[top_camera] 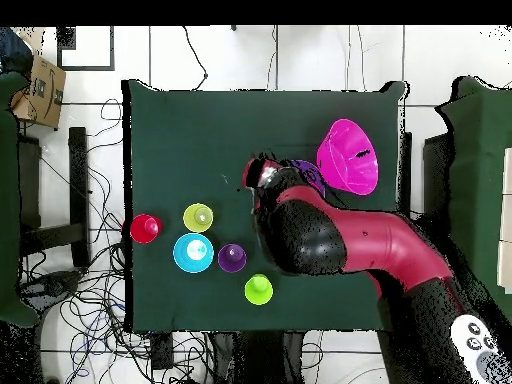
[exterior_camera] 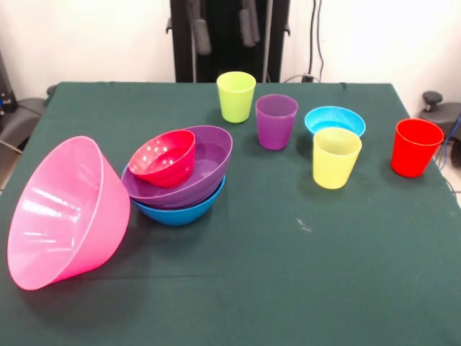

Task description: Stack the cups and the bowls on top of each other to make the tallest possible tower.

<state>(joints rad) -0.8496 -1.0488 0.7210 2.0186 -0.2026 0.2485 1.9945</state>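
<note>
The pink bowl (exterior_camera: 65, 213), light, slick and thin-walled, is tipping beside the tower (exterior_camera: 180, 176), best gripped by its rim; the tool's state cannot be told.

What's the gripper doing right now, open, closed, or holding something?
Gripper: cannot be told. The arm reaches over the bowl stack, and its end hides the gripper from above; the front view does not show it.

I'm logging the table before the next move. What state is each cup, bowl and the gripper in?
lime green cup: upright, alone
purple cup: upright, alone
yellow cup: upright, alone
red cup: upright, alone
light blue bowl: upright, unstacked
pink bowl: tipped on its side
blue bowl: tower base
purple bowl: nested in blue, tilted
red bowl: tilted inside purple bowl
gripper: cannot be told
</note>
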